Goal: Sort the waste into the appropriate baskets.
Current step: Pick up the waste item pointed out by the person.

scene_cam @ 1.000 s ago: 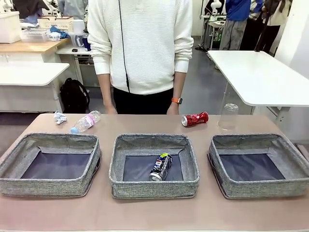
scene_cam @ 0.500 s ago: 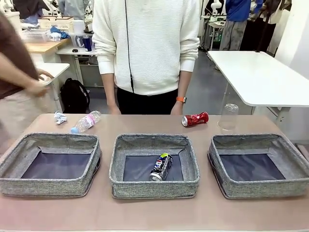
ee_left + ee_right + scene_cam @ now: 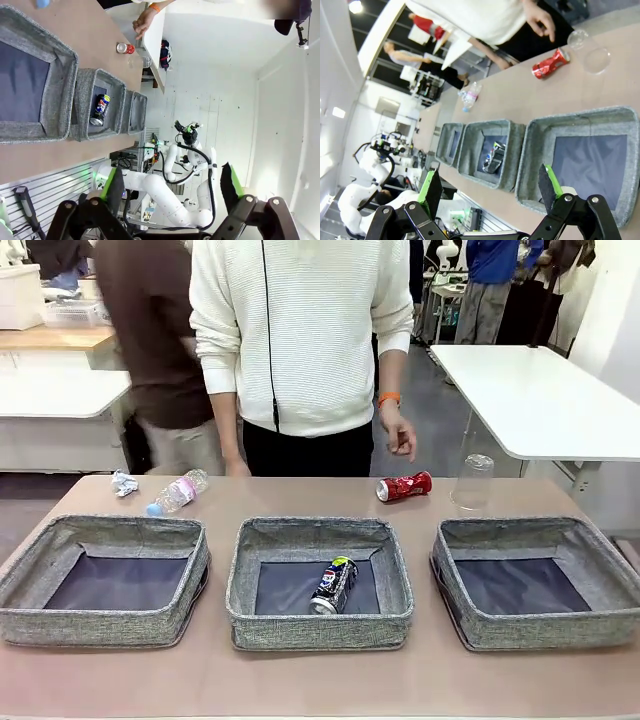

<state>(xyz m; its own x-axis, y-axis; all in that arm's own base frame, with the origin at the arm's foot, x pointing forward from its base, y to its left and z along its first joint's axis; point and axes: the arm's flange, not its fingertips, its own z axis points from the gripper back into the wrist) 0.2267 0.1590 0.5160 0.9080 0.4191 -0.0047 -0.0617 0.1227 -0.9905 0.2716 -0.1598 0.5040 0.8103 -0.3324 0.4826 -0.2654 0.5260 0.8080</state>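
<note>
Left gripper (image 3: 172, 187), right gripper (image 3: 490, 190): jaws released, spread wide. Pepsi can (image 3: 333, 585) lies in middle basket (image 3: 320, 628), well beyond both jaws. Crushed red can (image 3: 404, 486), clear plastic cup (image 3: 474, 481), bottle (image 3: 178, 491), paper ball (image 3: 124, 483) farther out on table (image 3: 300, 680).

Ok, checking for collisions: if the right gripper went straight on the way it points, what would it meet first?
Most likely the middle grey woven-fabric basket, near the dark blue Pepsi can lying in it: that sits between the fingers of the open right gripper. Depth is unclear, though.
</note>
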